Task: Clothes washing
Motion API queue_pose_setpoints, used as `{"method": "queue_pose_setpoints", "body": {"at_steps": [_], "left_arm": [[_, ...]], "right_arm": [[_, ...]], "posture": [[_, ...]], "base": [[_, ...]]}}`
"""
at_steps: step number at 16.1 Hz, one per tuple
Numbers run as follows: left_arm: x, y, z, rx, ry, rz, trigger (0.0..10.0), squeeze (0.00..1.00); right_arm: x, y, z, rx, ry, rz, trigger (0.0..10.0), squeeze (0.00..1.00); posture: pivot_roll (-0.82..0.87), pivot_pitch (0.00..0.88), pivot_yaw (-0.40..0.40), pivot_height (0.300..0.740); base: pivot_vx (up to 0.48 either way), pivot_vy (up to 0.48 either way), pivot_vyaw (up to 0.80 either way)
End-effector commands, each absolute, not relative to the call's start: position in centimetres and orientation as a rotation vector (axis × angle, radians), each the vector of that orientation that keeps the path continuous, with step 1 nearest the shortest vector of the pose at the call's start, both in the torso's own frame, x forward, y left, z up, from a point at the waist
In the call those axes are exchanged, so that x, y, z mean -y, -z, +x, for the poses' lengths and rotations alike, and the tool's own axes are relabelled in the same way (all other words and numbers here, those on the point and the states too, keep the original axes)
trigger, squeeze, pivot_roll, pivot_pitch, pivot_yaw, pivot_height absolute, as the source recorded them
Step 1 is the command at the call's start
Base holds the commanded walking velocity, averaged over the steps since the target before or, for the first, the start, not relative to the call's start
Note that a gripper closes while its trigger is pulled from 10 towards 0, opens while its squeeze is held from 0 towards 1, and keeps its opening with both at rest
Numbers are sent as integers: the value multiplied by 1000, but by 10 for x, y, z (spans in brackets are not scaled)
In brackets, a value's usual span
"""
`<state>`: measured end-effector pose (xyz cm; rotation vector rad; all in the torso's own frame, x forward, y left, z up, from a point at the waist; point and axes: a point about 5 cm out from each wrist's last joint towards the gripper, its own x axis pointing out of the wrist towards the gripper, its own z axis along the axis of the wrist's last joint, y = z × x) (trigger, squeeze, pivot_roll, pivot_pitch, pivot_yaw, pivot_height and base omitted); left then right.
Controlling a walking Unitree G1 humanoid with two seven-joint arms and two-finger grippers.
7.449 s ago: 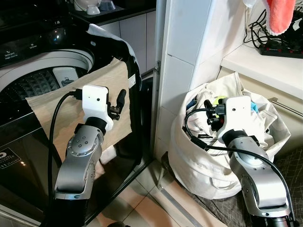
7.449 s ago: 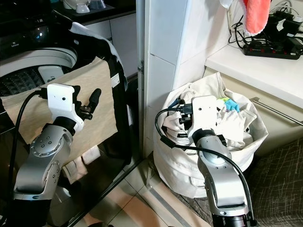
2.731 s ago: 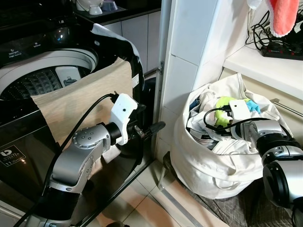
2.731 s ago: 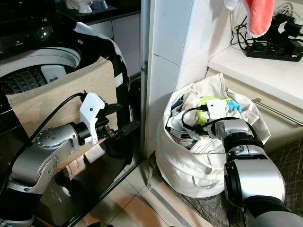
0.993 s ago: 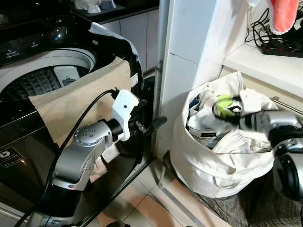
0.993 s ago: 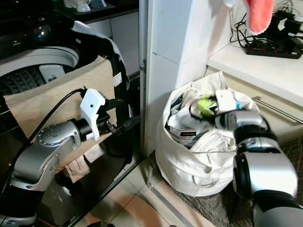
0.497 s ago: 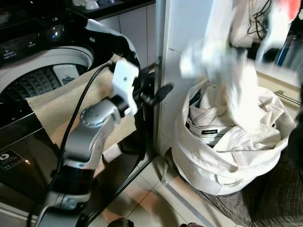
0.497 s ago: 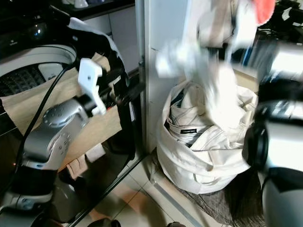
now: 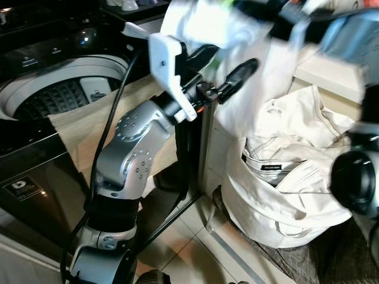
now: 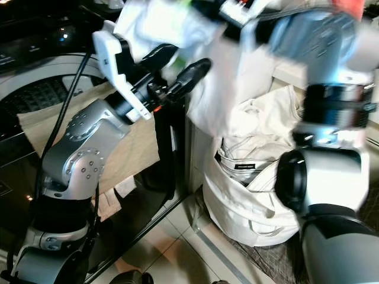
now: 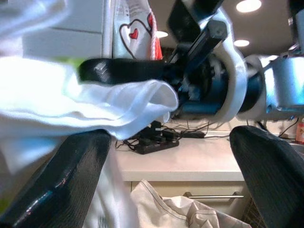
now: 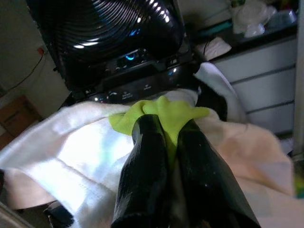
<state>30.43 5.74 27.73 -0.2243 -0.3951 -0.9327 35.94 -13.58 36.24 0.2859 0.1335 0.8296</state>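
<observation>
Open washing machine (image 9: pixel 35 97) at nine o'clock, beige cloth (image 9: pixel 77 121) draped over its rim. White laundry bag (image 9: pixel 278 207) at four o'clock, heaped with pale clothes. White garment (image 10: pixel 177 26) lifted at twelve o'clock, hiding the wall. Right gripper (image 12: pixel 166 142) pinching its lime-green fold, plain from the wrist. Left gripper (image 9: pixel 222 68) spread wide just beneath, empty.

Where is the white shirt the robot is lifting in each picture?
Left eye view: white shirt at the top, hanging down over the laundry bag.
Right eye view: at the top middle, above the same bag.
Left wrist view: a white fold across the left side, between the open left claw fingers.
Right wrist view: it spreads white behind the right claw, which pinches it.
Shared landmark: the laundry bag.
</observation>
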Motion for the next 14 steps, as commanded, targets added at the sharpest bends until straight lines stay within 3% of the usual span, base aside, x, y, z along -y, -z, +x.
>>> {"method": "queue_pose_setpoints", "body": {"at_steps": [1,5,11,14], "left_arm": [[-58,-273,310,364,900,-246,10000,1000],[-51,-267,310,350,929,-235,10000,1000],[-74,-263,341,384,487,7,10000,1000],[-67,-261,329,416,598,-56,10000,1000]], "right_arm": [[132,-377,348,-78,-870,294,0,0],[119,-379,334,-96,-972,383,0,0],[111,-378,322,-142,-1023,445,0,0],[115,-375,323,-145,-972,466,0,0]], "posture": [[-29,0,32,740],[-33,0,30,740],[-46,0,38,740],[-42,0,39,740]], "base": [[0,0,0],[0,0,0],[0,0,0],[0,0,0]]}}
